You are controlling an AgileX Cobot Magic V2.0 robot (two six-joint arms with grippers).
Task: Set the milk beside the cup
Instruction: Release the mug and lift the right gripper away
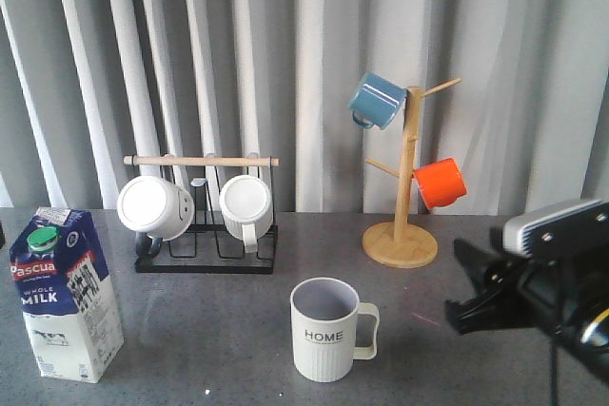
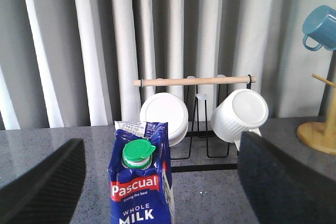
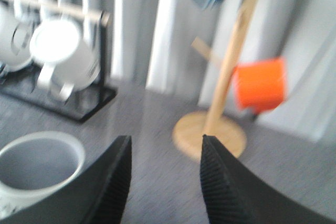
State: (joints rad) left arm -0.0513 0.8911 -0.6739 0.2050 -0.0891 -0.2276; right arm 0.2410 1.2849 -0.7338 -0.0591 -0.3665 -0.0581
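The tall blue-and-white milk carton with a green cap [image 1: 65, 294] is stood upright at the table's left, well apart from the cream ribbed HOME cup [image 1: 330, 329]. Both claws, left [image 2: 160, 182] and right [image 1: 463, 284], are spread open, and nothing is held.

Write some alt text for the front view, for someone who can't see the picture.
A blue-and-white milk carton stands at the left of a grey table, well apart from a cream ribbed "HOME" cup near the middle. Behind them, a black rack holds two white mugs, and a wooden mug tree holds a blue and an orange one. A black robot gripper reaches in from the right, holding nothing.
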